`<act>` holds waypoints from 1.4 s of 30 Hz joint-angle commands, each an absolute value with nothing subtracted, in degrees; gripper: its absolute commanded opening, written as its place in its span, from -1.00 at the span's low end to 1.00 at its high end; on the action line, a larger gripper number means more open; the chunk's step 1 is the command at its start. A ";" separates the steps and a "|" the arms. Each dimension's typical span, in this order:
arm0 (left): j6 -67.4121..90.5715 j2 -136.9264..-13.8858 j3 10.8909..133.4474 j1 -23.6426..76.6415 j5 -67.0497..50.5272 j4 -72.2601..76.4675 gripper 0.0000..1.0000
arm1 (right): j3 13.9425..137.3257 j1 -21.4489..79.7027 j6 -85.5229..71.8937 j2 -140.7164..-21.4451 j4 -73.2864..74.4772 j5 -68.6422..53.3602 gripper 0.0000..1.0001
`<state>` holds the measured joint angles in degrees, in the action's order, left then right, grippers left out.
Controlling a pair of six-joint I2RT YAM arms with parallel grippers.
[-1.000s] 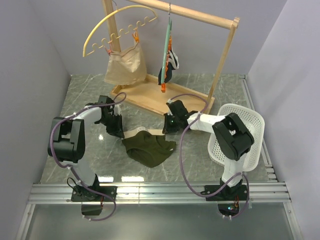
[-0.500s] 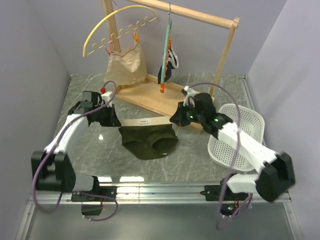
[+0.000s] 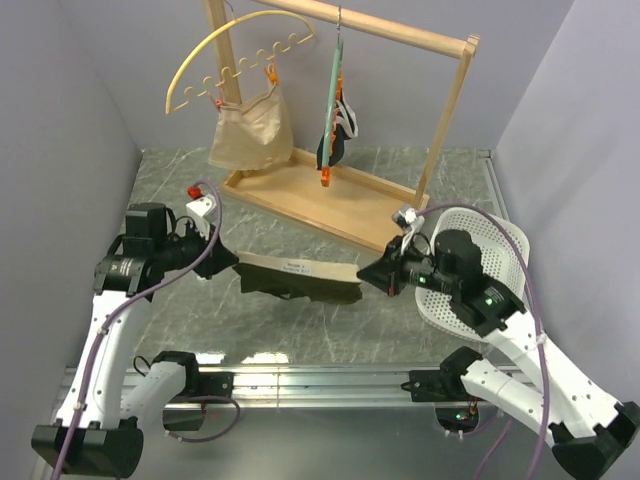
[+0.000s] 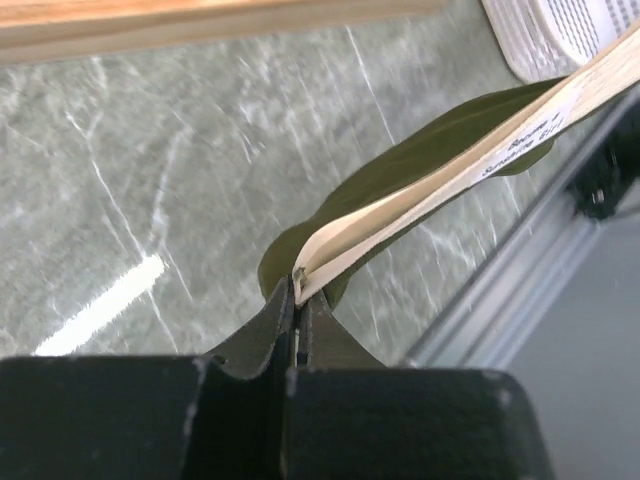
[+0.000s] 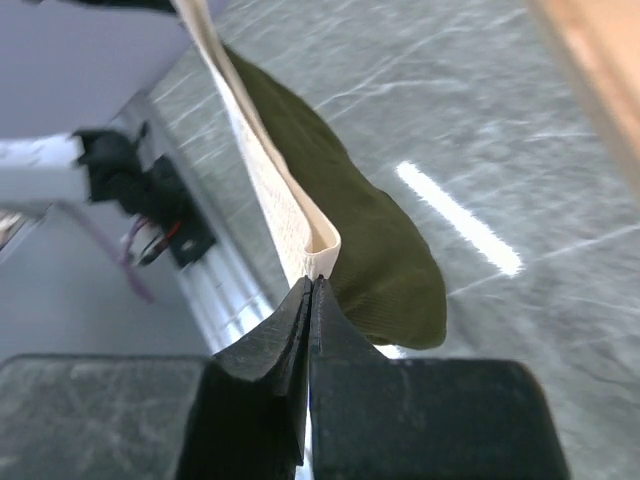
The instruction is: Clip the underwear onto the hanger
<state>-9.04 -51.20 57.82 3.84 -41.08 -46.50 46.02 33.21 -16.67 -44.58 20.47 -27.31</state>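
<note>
The bench (image 3: 380, 320) has a grey-green marbled top with pale veins and a few bright streaks of reflected light. A wooden rack (image 3: 330, 210) stands on it toward 12 o'clock, its flat tray base slanting from about 11 to 2. A white perforated basket (image 3: 470, 218) lies at 3 o'clock, near the rack's right end. A ribbed metal rail (image 3: 320, 380) borders the bench at 6 o'clock.

rack (image 3: 452, 108) top cropped, underwear (image 3: 300, 283) label print illegible
</note>
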 commanded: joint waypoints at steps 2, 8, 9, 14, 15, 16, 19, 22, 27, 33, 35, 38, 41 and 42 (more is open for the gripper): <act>-17.04 -47.99 63.10 3.60 -43.85 -55.70 -0.99 | 43.86 37.70 -18.28 -39.55 20.05 -29.18 -1.00; -18.20 -52.28 61.45 3.69 -40.63 -54.08 -0.99 | 42.28 38.50 -19.78 -48.32 16.97 -24.36 -1.00; -17.15 -53.60 59.87 3.95 -39.13 -52.14 -0.96 | 41.93 38.06 -19.69 -50.17 16.35 -23.04 -1.00; -10.91 -66.69 55.38 4.39 -35.60 -42.30 -0.89 | 39.30 34.11 -19.69 -62.74 9.25 -19.07 -1.00; -9.77 -68.62 54.24 4.74 -35.51 -38.36 -0.89 | 38.94 33.84 -20.04 -63.97 8.10 -18.64 -1.00; -7.15 -72.04 53.71 5.27 -35.07 -35.71 -0.89 | 38.67 33.58 -20.21 -66.25 6.95 -18.63 -1.00; -3.09 -78.54 53.17 8.60 -31.39 -28.25 -0.57 | 38.93 32.70 -19.95 -69.68 5.19 -16.70 -0.50; -0.45 -82.43 55.45 9.58 -30.94 -25.85 -0.22 | 41.04 30.68 -19.08 -69.88 6.41 -16.70 -0.08; -2.45 -75.10 58.27 8.44 -38.48 -25.41 0.25 | 44.38 26.99 -16.79 -63.74 8.44 -18.98 -0.07; -0.64 -62.77 58.35 8.70 -47.10 -18.03 0.65 | 49.65 26.46 -11.69 -57.23 6.51 -19.87 -0.07; 2.17 -61.79 60.54 10.88 -45.72 -16.10 0.71 | 51.32 26.28 -10.38 -56.43 5.37 -18.55 -0.06; 7.46 -59.77 62.13 16.40 -38.28 -12.41 0.71 | 53.69 26.45 -8.00 -56.16 5.10 -15.84 -0.05; 11.95 -58.10 62.83 23.52 -29.03 -6.25 0.71 | 56.68 26.19 -7.03 -57.21 4.92 -12.67 -0.03; 13.08 -58.62 63.54 25.29 -21.96 -5.11 0.70 | 57.39 26.28 -7.03 -57.83 4.75 -11.79 -0.02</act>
